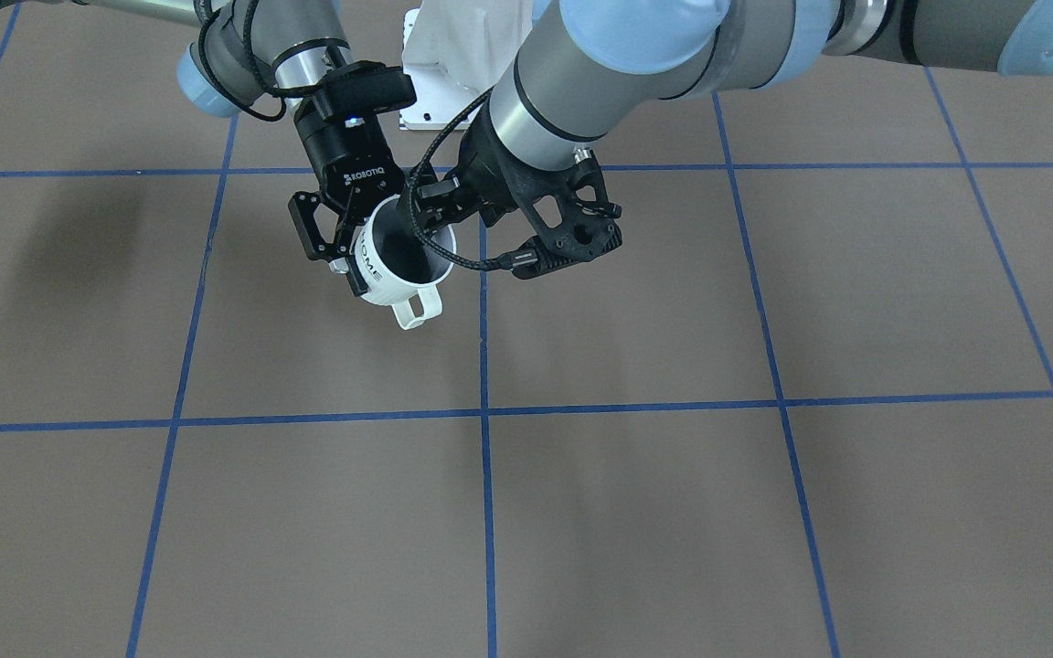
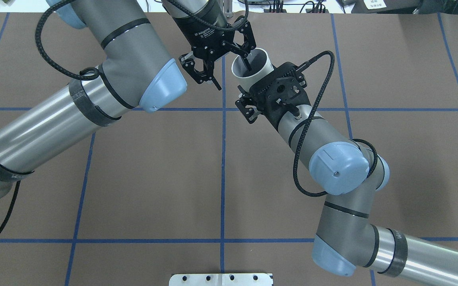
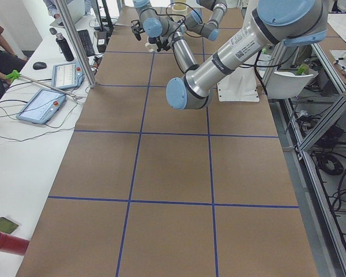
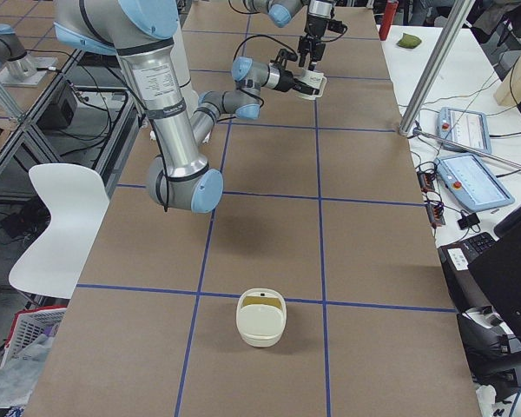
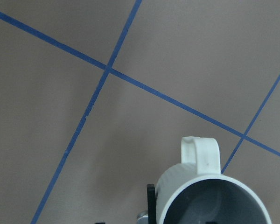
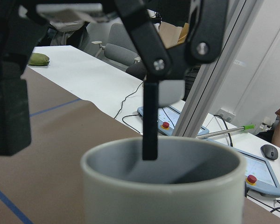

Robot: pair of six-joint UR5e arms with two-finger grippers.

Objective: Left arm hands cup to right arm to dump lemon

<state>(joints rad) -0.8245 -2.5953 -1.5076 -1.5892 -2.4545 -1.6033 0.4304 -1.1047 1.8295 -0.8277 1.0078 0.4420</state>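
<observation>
The white "HOME" cup (image 1: 389, 274) hangs in the air over the far middle of the table, tilted, its handle pointing away from the robot. My right gripper (image 1: 371, 260), the one with ROBOTIQ lettering, is shut on the cup's body. The cup also shows in the overhead view (image 2: 253, 75), above the right wrist bracket. My left gripper (image 2: 232, 77) is open wide. One of its fingers (image 6: 149, 121) hangs inside the cup's mouth and the other (image 6: 9, 116) stands well clear outside. The left wrist view looks into the cup (image 5: 196, 177). Its inside looks grey and the lemon is hidden.
The table is brown with a blue tape grid. The robot's white base plate (image 2: 221, 278) is at the near edge. A white container (image 4: 260, 321) with a yellowish inside stands on the table near the robot's right end. Operator desks with tablets (image 3: 43, 107) line the far side.
</observation>
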